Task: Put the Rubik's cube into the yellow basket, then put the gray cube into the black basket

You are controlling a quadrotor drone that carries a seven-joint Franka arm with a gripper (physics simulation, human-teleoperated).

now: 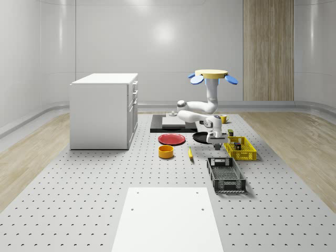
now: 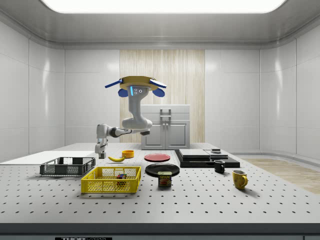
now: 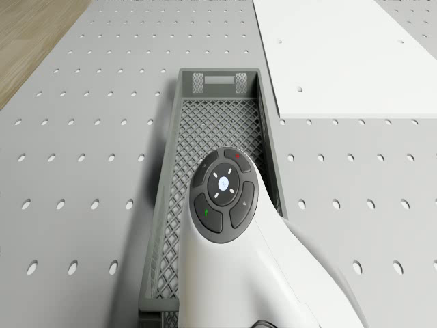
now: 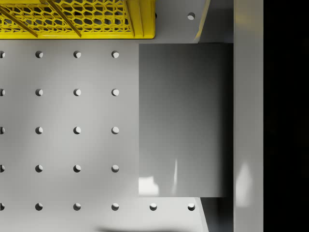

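A simulated test lab: a wide perforated table (image 1: 79, 184) under a bright ceiling light panel (image 2: 160, 5), in a bare room with pale panelled walls (image 1: 157, 47). On the table stands a white cabinet (image 1: 104, 111); beside the cabinet lie staged props, a red plate (image 1: 172, 139) and plastic baskets.

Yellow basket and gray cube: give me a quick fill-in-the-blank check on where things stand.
The Rubik's cube lies ___ the yellow basket.
The gripper is ___ on the gray cube, off the table.
The drone ___ above the table, its arm short of the black basket.
Missing: inside; shut; hovers.
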